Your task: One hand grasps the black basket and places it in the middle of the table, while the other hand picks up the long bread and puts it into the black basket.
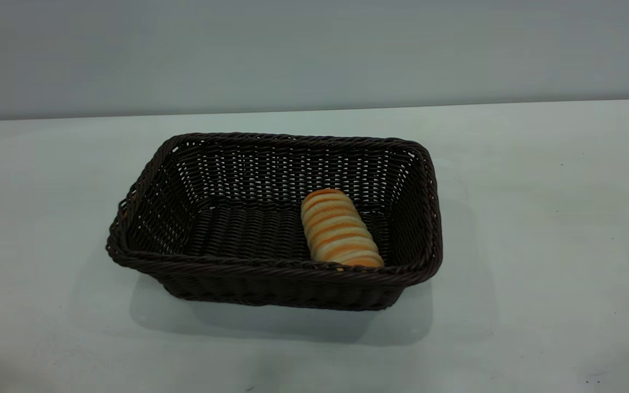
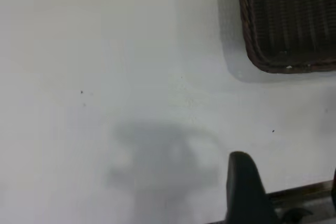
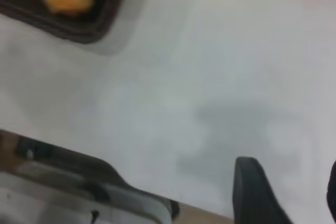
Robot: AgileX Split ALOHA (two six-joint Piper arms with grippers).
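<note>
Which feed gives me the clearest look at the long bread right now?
The exterior view: the long bread shows almost whole, lying inside the black basket toward its right end, only its near end cut by the rim. The right wrist view catches part of it at the frame's edge. The left wrist view shows only a basket corner, no bread.

a plain, flat grey-blue wall (image 1: 314, 49) filled the back of the scene in the exterior view. in the right wrist view, a blurred grey and black fixture (image 3: 79, 182) lay beside a thin tan edge strip (image 3: 205, 214); what it was could not be told.
</note>
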